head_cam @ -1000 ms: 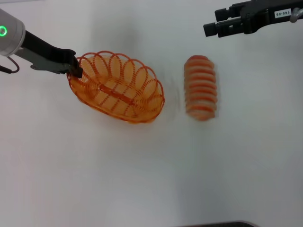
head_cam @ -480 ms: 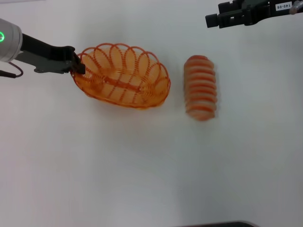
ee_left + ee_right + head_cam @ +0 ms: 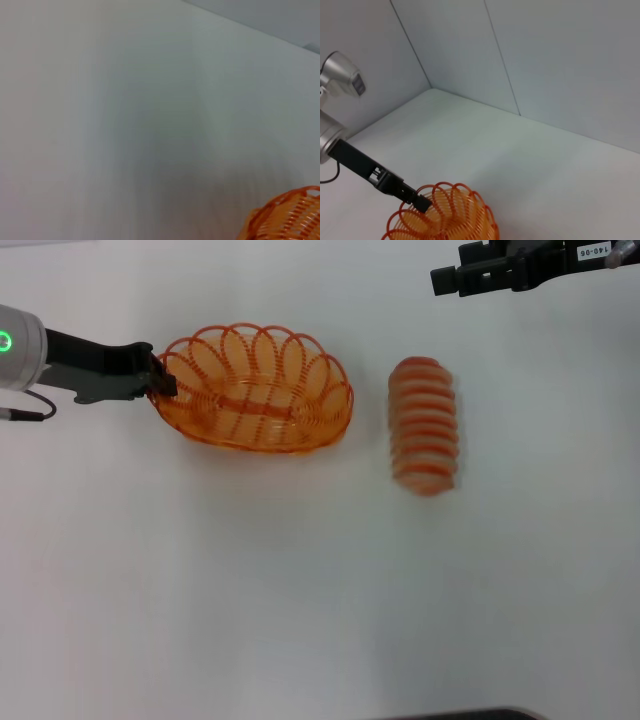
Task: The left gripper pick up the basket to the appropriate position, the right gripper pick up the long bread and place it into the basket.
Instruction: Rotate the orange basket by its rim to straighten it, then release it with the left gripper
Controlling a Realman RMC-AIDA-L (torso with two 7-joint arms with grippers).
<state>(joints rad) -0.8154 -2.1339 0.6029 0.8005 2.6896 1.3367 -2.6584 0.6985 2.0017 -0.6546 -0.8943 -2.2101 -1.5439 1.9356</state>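
The bread [image 3: 425, 426] lay alone on the white desk [image 3: 300, 600], right of centre and lengthwise toward the far edge, with nothing touching it. It looked light and probably soft (the ridged crust should give some purchase), so a gentle pinch across its narrow middle seemed the sensible hold; squeezing at an end would likely tip it.

The basket [image 3: 252, 387] sat left of centre, well apart from the bread. Being open wire, it was surely light and fairly stiff, though springy at the looped rim, and the rim was the obvious place to take it. The left gripper [image 3: 158, 380] was at exactly that spot, its jaws closed down narrowly on a loop at the basket's left end; whether the basket was resting on the desk or lifted off it could not be told.

Near the far right corner the right gripper [image 3: 446, 280] hung beyond the bread, holding nothing, jaws wide open.
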